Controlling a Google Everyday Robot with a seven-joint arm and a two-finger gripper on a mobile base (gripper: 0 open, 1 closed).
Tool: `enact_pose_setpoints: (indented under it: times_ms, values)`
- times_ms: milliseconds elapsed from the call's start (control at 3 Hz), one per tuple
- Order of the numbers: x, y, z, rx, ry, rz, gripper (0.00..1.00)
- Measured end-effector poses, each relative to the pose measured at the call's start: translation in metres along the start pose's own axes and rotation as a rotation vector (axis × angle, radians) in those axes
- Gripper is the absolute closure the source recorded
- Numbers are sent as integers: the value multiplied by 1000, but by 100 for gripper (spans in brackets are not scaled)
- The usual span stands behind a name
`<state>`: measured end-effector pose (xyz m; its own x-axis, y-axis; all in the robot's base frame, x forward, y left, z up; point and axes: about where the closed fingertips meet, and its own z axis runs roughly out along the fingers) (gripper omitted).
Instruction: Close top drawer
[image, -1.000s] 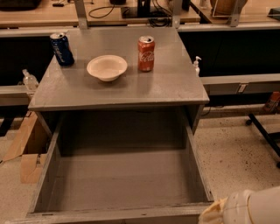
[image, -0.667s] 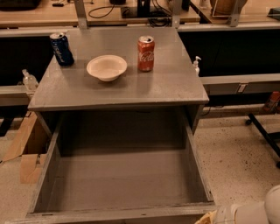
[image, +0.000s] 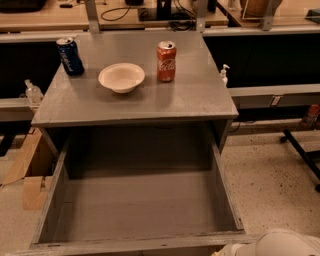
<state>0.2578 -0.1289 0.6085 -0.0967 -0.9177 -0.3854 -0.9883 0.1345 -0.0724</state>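
The top drawer (image: 140, 210) is a wide, deep grey box pulled far out of the cabinet toward me, and its inside is bare. Only the top edge of its front panel (image: 140, 245) shows along the bottom of the view; the knob is hidden below it. My gripper (image: 227, 249) is at the bottom right corner, just past the drawer's front right corner, with only a pale sliver of it showing. The white arm segment (image: 285, 244) lies behind it to the right.
On the cabinet top (image: 195, 97) stand a blue can (image: 70, 56), a white bowl (image: 121, 77) and a red cola can (image: 166, 61). A cardboard box (image: 27, 172) sits on the floor left of the drawer. Dark chair legs (image: 302, 150) reach in at right.
My arm and gripper have sunk lower and to the left, so less of them shows. The drawer and the things on the cabinet have not moved.
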Motion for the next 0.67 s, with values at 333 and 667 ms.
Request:
enact_pose_setpoints:
  times_ms: [333,667]
  values:
    - [-1,-16,25,-1,34,-53,100]
    - [-1,-17,26,-3,37,-56,100]
